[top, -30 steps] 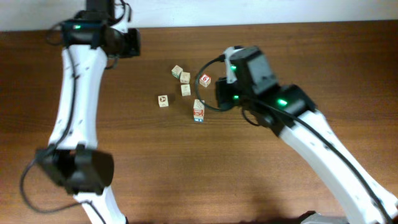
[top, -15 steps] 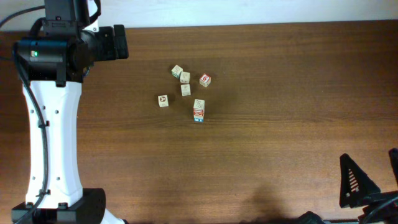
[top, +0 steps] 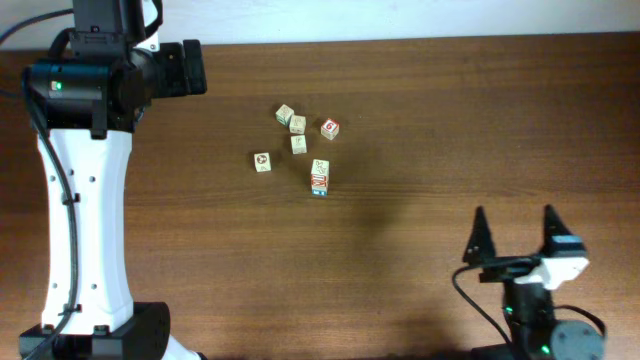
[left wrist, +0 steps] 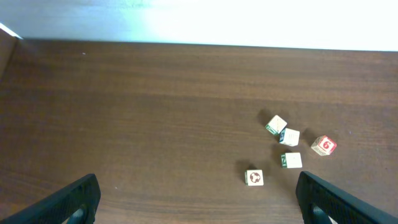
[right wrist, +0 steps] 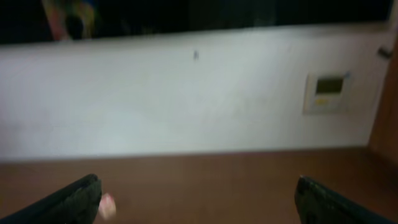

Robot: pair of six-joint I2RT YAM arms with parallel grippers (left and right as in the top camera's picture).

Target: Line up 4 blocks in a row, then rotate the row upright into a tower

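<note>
Both sets of fingers are empty. Left fingers (left wrist: 71, 199) are spread as wide as they go with nothing between them. They hang over bare surface (top: 420, 120) at the upper left of the overhead view, well apart from the blocks. Right fingers (top: 478, 240) are likewise fully apart and hold nothing, sitting at the near right of the surface. The right wrist view is blurred and mostly shows the wall (right wrist: 186, 93), so we get no read on the cubes from there.

The blocks (top: 298, 124) lie in a loose cluster around mid-surface, toward the far edge. Two nearly touch at the top of the group, one sits just below them, and one (top: 262, 161) is off to the left with a round mark on top. The red-bordered cube (top: 329, 128) sits just right of the group, and we leave that one alone. Below it are two more cubes (top: 320, 168) in contact, the nearer one showing red and blue. We cannot tell from overhead whether they are stacked or end to end.

Handling, our judgement: these are small wooden cubes, so light, stiff and not fragile. They look smooth enough to skid or topple if nudged off-centre. We'd take each on two opposite flat sides, fingers square to the faces and low enough not to tip it. The tight pair at the top leaves little room for a finger, so we'd come in on their outer sides. Main risk is bumping a neighbour.
</note>
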